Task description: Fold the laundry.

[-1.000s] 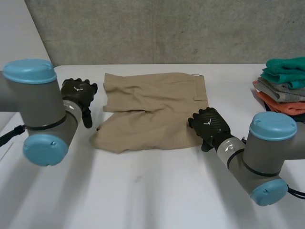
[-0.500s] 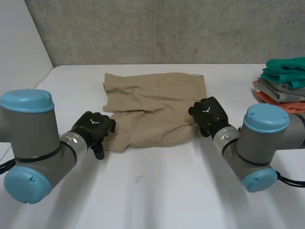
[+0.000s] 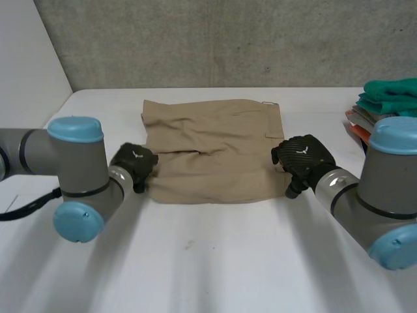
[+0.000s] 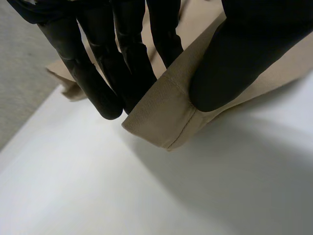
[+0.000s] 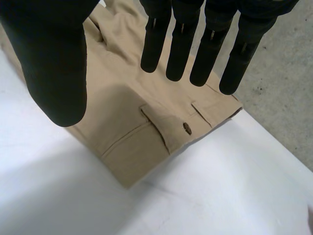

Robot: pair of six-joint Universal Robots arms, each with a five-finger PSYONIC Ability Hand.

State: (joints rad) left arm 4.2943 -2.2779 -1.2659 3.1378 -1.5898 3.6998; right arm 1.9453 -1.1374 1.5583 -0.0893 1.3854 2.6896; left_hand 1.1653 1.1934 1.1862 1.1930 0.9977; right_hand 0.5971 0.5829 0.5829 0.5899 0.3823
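Left hand (image 3: pixel 133 163) closed in a pinch on a hemmed corner of the beige shorts (image 3: pixel 208 150), thumb on one face, fingers (image 4: pixel 98 83) on the other. Right hand (image 3: pixel 303 155) spread, fingers straight and well apart from the thumb, poised at the opposite side of the shorts near the waistband. Shorts lying mostly flat in the middle of the white tabletop (image 3: pixel 215 261). Stack of folded clothes (image 3: pixel 391 107) well off beyond the right hand.
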